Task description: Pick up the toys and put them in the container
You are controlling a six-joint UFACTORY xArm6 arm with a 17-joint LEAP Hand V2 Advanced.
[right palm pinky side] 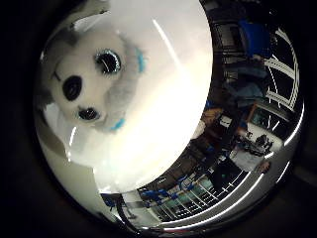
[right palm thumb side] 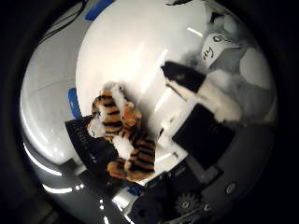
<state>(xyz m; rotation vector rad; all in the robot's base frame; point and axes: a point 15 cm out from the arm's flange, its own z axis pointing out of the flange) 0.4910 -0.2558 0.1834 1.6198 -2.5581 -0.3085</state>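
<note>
A grey and white plush seal (right palm pinky side: 91, 79) with big dark eyes and blue trim lies on the round white table (right palm pinky side: 168, 99), close under my palm. Its fur and a paper tag (right palm thumb side: 217, 46) show beside my right hand (right palm thumb side: 201, 100). One white and black finger (right palm thumb side: 187, 81) reaches out straight over the table next to the seal, curled round nothing. An orange and black striped plush tiger (right palm thumb side: 124, 137) lies near the table's edge, apart from the hand. A black box-like container (right palm thumb side: 86, 140) sits right beside the tiger at that edge.
Past the table's rim there is grey floor with blue marks (right palm thumb side: 73, 102). Chairs, desks and blue-framed furniture (right palm pinky side: 223, 163) stand in the room beyond the table.
</note>
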